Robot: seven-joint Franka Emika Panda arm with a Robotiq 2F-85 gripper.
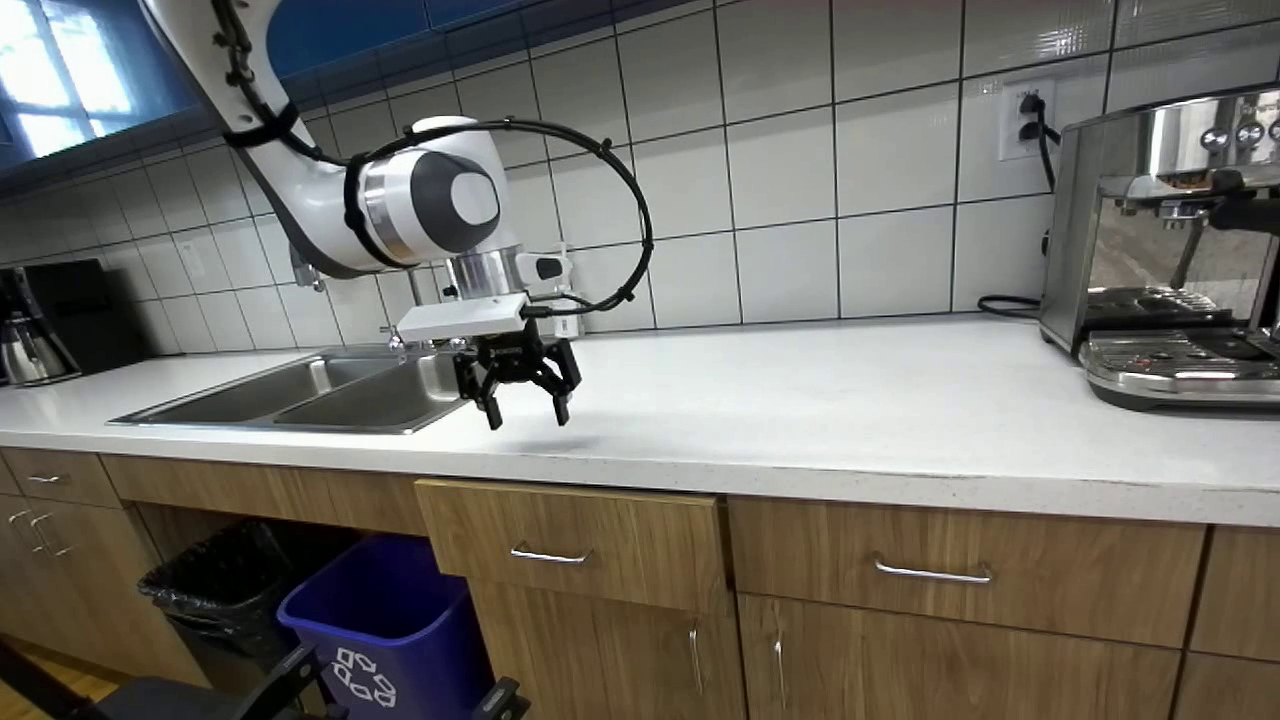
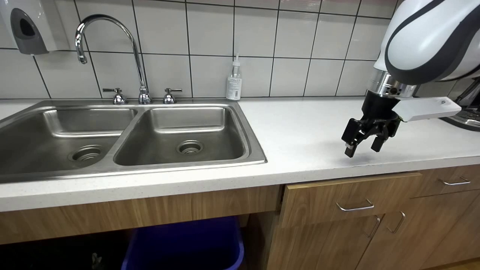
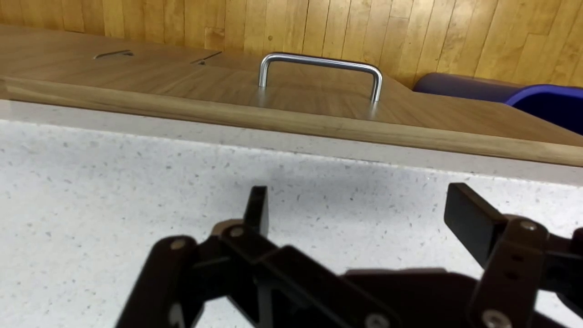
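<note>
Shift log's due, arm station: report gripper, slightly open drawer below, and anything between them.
Gripper open, empty, above countertop. Drawer slightly out, handle ungripped. Countertop's front edge between gripper and handle in wrist view.

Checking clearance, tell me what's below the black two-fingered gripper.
Speckled white countertop shows below the black two-fingered gripper; in the wrist view, its black linkage hides some countertop.

Blue bin [image 1: 430, 655] bears a white recycling sign [image 1: 363, 678] on its side. In an exterior view, pump bottle [image 2: 234, 80] carries a label [image 2: 235, 86]; its print is too small to read.
</note>
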